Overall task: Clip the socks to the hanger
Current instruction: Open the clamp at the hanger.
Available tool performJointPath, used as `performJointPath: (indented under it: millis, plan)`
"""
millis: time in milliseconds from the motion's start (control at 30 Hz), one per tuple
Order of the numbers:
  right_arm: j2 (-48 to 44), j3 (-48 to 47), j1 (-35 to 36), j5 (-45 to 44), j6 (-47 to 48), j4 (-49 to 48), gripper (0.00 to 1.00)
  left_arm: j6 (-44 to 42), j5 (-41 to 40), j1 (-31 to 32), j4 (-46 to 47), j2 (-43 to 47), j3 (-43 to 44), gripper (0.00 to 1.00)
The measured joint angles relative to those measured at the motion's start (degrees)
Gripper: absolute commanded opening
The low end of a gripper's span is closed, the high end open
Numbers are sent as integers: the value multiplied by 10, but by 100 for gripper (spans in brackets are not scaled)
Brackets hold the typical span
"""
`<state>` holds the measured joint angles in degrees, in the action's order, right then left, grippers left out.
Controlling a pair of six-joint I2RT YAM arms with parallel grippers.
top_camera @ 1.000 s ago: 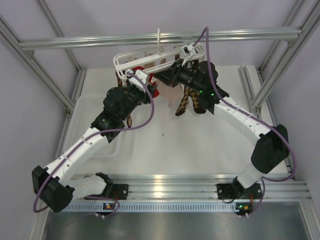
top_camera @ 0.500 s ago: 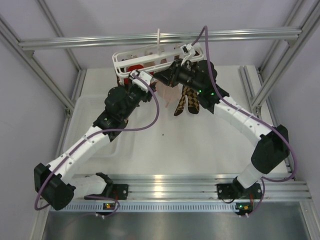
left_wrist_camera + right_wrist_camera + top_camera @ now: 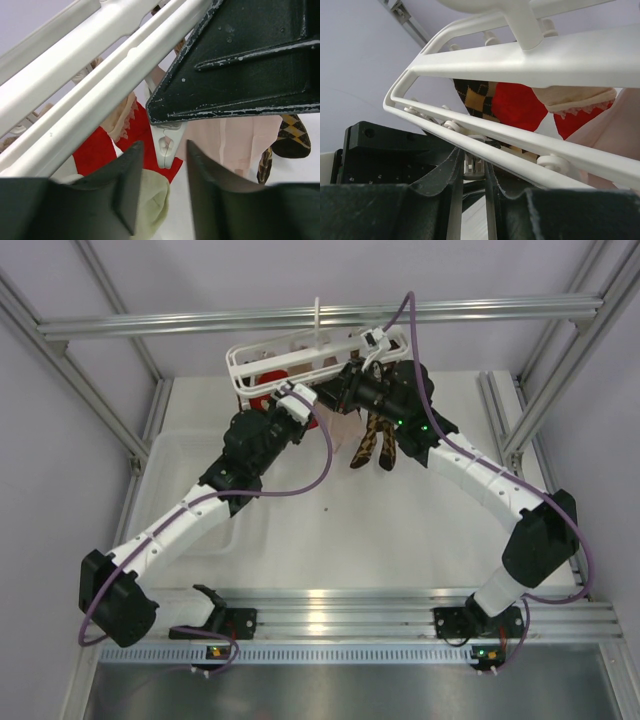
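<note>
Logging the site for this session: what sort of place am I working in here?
Probably a lab robot test cell, not a home laundry room. A silver aluminium extrusion frame boxes in a bare white tabletop, and the white plastic clip hanger appears hooked over its crossbar.

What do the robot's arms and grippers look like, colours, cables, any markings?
The left arm and right arm have white tubular links joined by bulky black joint housings. A purple cable loops along each. Small green lights glow near the wrists. The left gripper and right gripper have matte black fingers.
</note>
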<state>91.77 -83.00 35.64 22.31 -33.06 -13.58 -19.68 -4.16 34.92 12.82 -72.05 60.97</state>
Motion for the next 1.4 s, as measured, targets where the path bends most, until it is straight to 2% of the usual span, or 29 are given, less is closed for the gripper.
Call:
performJointPath:
  millis: [200, 233, 267, 333, 367, 400, 433, 567, 733, 933, 1267, 1400]
  plan:
    - [0, 0, 3, -2, 0, 0, 1, 1, 6, 0, 5, 0, 2, 21]
    - [0, 0, 3, -2, 0, 0, 4, 1, 7, 0, 4, 0, 2, 17]
    - [0, 0, 3, -3, 0, -1, 15, 3, 9, 0, 3, 0, 2, 13]
    - [0, -2, 3, -3, 0, 1, 18, 5, 18, -3, 2, 0, 2, 8]
    - [0, -3, 3, -3, 0, 3, 27, 7, 23, -4, 2, 0, 3, 4]
    - [0, -4, 3, -3, -1, 3, 32, 11, 30, -6, 0, 0, 4, 0]
    - [0, -4, 3, -2, -2, 3, 34, 17, 39, -8, -1, 0, 5, 0]
    - [0, -4, 4, 0, -6, 2, 51, 44, 76, -17, -6, 0, 10, 0]
    - [-6, -3, 4, 2, -7, -1, 53, 100, 125, -44, -12, 0, 16, 0]
    - [-22, 2, 0, 12, -16, -9, 66, 177, 176, -82, -14, 0, 20, 0]
    - [-45, 75, -24, 65, -41, -96, 67, 353, 309, -162, 10, -12, 20, 0]
    - [-40, 92, -37, 99, -52, -152, 64, 402, 356, -176, 25, -21, 20, 0]
